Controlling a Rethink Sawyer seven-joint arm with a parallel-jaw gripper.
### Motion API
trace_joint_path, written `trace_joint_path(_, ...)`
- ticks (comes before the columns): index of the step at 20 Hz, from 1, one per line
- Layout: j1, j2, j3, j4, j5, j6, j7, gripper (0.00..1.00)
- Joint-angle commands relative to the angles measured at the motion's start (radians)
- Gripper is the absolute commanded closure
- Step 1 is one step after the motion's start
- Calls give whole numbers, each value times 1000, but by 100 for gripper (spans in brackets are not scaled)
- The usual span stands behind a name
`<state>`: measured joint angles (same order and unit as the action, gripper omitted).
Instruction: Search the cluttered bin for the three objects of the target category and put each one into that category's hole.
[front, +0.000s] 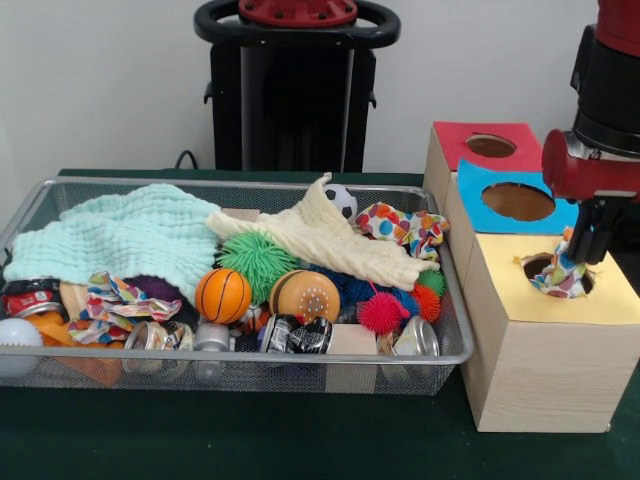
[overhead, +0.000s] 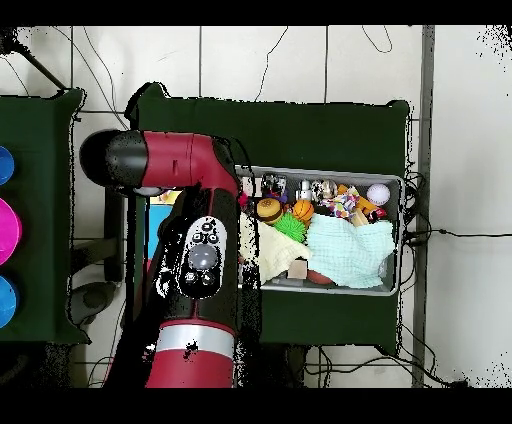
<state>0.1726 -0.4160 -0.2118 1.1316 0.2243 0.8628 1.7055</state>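
The tabletop (front: 250, 440) was dark green. On it sat the bin (front: 300, 357), packed with balls, cans and cloths. A mint cloth (front: 120, 235) and a cream cloth (front: 320, 235) covered much of its far half. Right of the bin stood three boxes, red-topped (front: 480, 145), blue-topped (front: 515, 205) and, nearest, yellow-topped (front: 560, 300).

The arm (front: 600, 120) hung over the boxes; from overhead it hid most of them. The hand (front: 583, 255) was at the hole (front: 555, 272) in the yellow top, and one dotted cloth (front: 558, 278) lay bunched in that hole, partly above the rim. The hand was clamped on it.

Two more dotted cloths were in the bin: one at the far right (front: 405, 228), one near the front left (front: 115, 305).

Risk, as I judged it: the cloth could snag on the ragged edge and rest there, or cling to the hand and lift back out.
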Motion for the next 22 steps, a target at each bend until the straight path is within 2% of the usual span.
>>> trace_joint_path(1, -40, 31, 27, 20, -15, 20, 178, 100)
trace_joint_path(22, -62, 31, 36, 43, -38, -19, 135, 100)
